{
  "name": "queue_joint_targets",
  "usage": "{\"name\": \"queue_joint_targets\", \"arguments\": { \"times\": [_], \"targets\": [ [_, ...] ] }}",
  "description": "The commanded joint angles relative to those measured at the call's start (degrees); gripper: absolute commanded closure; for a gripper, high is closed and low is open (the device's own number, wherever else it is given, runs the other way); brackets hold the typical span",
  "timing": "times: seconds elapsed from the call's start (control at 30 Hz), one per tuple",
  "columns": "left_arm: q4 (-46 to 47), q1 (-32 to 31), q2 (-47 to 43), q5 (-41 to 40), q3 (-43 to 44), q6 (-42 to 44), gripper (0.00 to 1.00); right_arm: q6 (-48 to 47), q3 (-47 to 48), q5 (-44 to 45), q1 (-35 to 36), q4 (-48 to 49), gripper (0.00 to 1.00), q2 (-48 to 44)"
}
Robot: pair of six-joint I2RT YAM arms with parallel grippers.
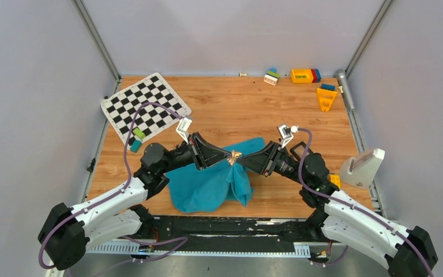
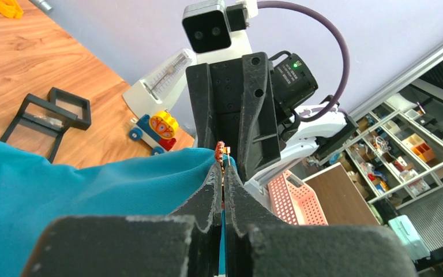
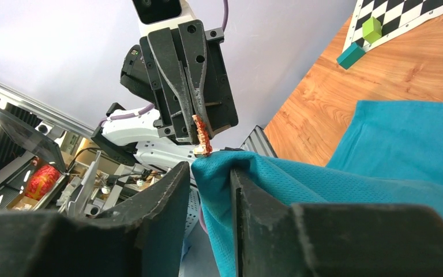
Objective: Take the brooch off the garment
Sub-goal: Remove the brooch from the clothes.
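Garment [image 1: 210, 187] hanging bunched between arms, lifted at table centre. Left gripper [image 2: 224, 173] pinching together on brooch [image 3: 201, 136]. Right gripper [image 3: 207, 173] standing apart, straddling fabric at 6 o'clock of brooch. Advice: keep left clamp firm, right closing on cloth, not brooch itself.

At bottom centre of the frame the left gripper [image 2: 224, 173] has its jaws pressed together on the small orange brooch [image 2: 221, 152] at the peak of the teal garment [image 2: 63, 196]. The right gripper [image 2: 239, 109] stands just behind. Black square boxes [image 2: 49, 115] lie at left on the wooden table [image 2: 23, 63].
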Motion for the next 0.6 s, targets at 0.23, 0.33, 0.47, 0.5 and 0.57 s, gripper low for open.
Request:
{"name": "queue_joint_targets", "arguments": {
  "times": [0.23,0.33,0.47,0.5,0.57],
  "targets": [
    [-1.5,-0.2,-0.5,1.2,1.3,2.9,1.0,0.9,0.2,-1.3,0.1,4.0,0.85,0.2],
    [-2.6,-0.2,-0.3,1.8,1.8,3.8,1.0,1.1,0.5,-1.4,0.1,3.8,0.89,0.9],
    [-3.5,-0.3,-0.1,3.2,2.6,5.1,1.0,0.8,2.0,-1.8,0.1,1.8,0.92,2.4],
    [-4.7,-0.4,-0.1,3.5,2.8,5.8,1.0,0.6,2.4,-2.0,0.1,1.1,0.93,2.9],
    [-7.5,-0.7,-0.3,3.8,3.7,7.4,1.0,0.1,3.4,-2.4,0.1,-0.3,0.94,3.6]
  ]
}}
